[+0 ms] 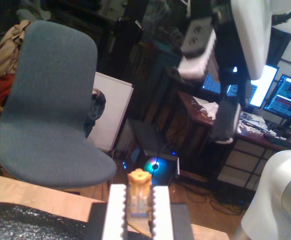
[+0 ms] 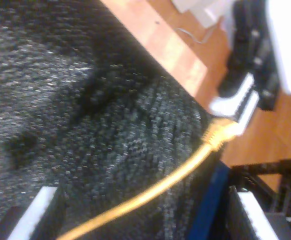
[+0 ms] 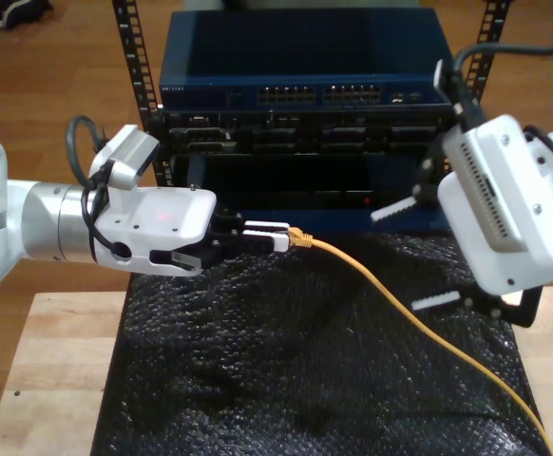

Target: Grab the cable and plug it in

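The first gripper (image 3: 278, 236), the one reaching in from the exterior view's left, is pinching the cable (image 3: 390, 290) right at its tip, its white ridged fingers (image 3: 262, 228) closed flat on the small clear plug (image 1: 138, 204) with the orange boot (image 1: 138, 176) poking out past them. From there the thin yellow-orange cord is drooping in a long smooth curve across the mat (image 3: 286, 380), a black bubbly-looking sheet with a grainy sparkle to it, and running off toward the exterior view's lower right corner. The mat is lying on a pale wooden table (image 3: 48, 380). The plug is hanging in the air just in front of the rack (image 3: 305, 95), a boxy dark blue unit with rows of little square ports along its face, not touching it. The second gripper (image 3: 417, 255) is hovering at the exterior view's right, well off the cable, its two white sawtooth fingers (image 3: 395, 207) spread wide with nothing between them. In the first wrist view a grey fabric chair (image 1: 50, 105) with a rounded shell shape is sitting behind the plug, and some glowing monitors (image 1: 290, 97) are showing further back.
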`<act>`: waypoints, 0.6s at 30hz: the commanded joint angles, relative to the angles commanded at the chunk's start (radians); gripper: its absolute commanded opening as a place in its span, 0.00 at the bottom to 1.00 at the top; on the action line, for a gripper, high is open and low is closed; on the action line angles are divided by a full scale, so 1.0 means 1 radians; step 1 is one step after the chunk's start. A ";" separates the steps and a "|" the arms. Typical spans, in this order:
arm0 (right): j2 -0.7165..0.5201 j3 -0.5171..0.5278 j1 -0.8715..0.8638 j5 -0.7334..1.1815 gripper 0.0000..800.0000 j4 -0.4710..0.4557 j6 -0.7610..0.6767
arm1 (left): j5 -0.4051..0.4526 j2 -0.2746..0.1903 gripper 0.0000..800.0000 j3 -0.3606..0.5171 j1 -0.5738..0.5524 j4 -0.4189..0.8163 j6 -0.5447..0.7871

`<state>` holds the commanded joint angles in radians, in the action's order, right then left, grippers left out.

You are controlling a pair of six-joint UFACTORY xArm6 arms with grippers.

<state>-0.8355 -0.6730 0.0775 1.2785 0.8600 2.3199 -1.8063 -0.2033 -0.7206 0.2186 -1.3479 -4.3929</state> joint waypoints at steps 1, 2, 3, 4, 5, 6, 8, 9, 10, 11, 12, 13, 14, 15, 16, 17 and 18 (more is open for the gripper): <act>-0.005 0.000 0.000 0.002 0.95 0.006 0.000 | -0.003 0.000 0.03 0.000 0.000 0.000 0.000; -0.018 0.002 0.002 0.002 0.95 0.006 0.002 | -0.009 0.000 0.03 0.000 0.000 0.000 0.000; -0.040 0.003 0.002 0.000 0.95 0.008 0.000 | -0.015 0.002 0.03 0.000 0.000 0.000 0.000; -0.058 0.008 0.003 -0.002 0.95 0.008 0.000 | -0.020 0.002 0.03 0.000 0.002 0.000 0.000; -0.074 0.015 0.002 -0.003 0.95 0.009 -0.002 | -0.025 0.002 0.03 0.000 0.005 0.000 0.000; -0.089 0.025 0.002 -0.008 0.95 0.014 -0.002 | -0.026 0.002 0.03 0.000 0.005 0.000 0.000; -0.118 0.049 0.003 -0.021 0.95 0.035 -0.002 | -0.028 0.006 0.03 0.000 0.005 0.000 0.000; -0.127 0.058 0.003 -0.028 0.95 0.048 0.000 | -0.031 0.009 0.03 0.000 0.005 -0.002 0.000; -0.133 0.063 0.003 -0.034 0.95 0.057 0.000 | -0.035 0.009 0.03 0.000 0.005 -0.002 0.000; -0.137 0.068 0.005 -0.040 0.95 0.061 0.002 | -0.044 0.011 0.03 -0.002 0.005 -0.002 0.000; -0.137 0.069 0.006 -0.044 0.95 0.064 0.000 | -0.051 0.011 0.03 -0.002 0.005 -0.002 0.000; -0.137 0.069 0.008 -0.048 0.95 0.066 0.000 | -0.057 0.012 0.03 -0.003 0.005 -0.005 0.000; -0.137 0.069 0.009 -0.052 0.95 0.066 0.000 | -0.063 0.017 0.03 -0.006 0.005 -0.008 0.000; -0.137 0.069 0.011 -0.058 0.95 0.066 0.000 | -0.069 0.023 0.03 -0.006 0.005 -0.011 0.000; -0.135 0.069 0.011 -0.066 0.95 0.066 0.000 | -0.075 0.029 0.03 -0.006 0.005 -0.014 -0.002; -0.133 0.069 0.012 -0.074 0.95 0.066 0.000 | -0.083 0.035 0.03 -0.006 0.005 -0.018 -0.003; -0.132 0.069 0.012 -0.084 0.95 0.066 -0.002 | -0.091 0.046 0.03 -0.006 0.005 -0.023 -0.006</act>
<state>-0.9674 -0.6040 0.0898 1.1941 0.9260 2.3184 -1.8968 -0.1573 -0.7267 0.2232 -1.3709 -4.3990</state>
